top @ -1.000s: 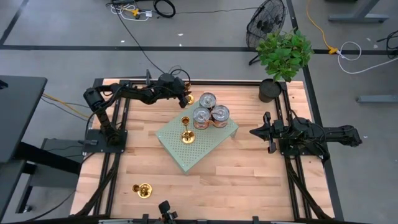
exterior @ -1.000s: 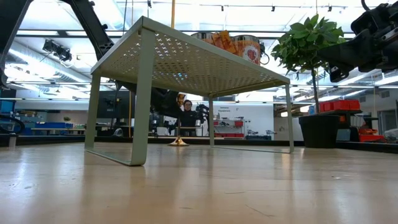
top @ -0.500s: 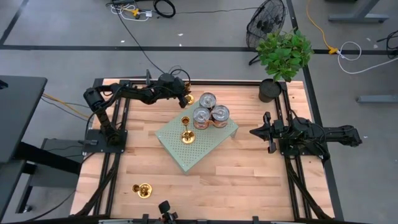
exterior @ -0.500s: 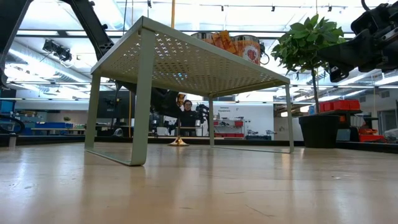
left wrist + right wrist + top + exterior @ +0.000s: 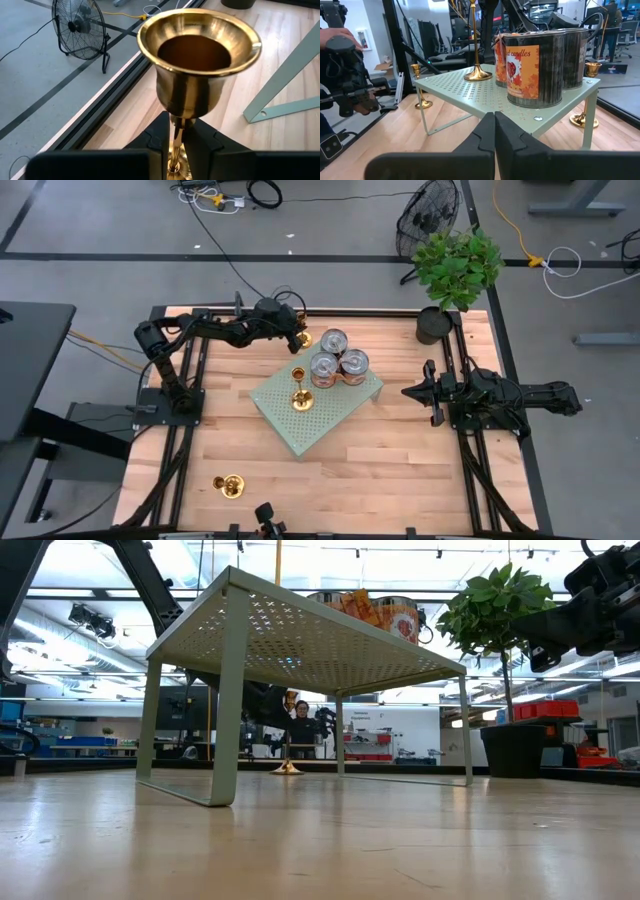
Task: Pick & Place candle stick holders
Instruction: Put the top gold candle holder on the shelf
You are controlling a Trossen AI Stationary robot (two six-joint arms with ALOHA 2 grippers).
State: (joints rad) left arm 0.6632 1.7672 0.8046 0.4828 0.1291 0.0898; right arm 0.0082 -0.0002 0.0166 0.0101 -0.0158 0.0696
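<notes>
The left gripper point(image 5: 297, 338) sits toward 12 o'clock on the table, just off the 11 o'clock corner of the green perforated stand point(image 5: 330, 420), with its fingers point(image 5: 160, 135) pinched on the thin stem of a brass candle stick holder point(image 5: 199, 60); the cup stands upright directly above the fingertips, its base on the wood. A second holder point(image 5: 298, 388) stands upright on the stand, at 9 o'clock of three cans point(image 5: 338, 360). A third holder point(image 5: 229, 483) stands near the table's 7 o'clock edge. The right gripper point(image 5: 415, 392) waits at 3 o'clock, fingers pressed together, holding nothing.
</notes>
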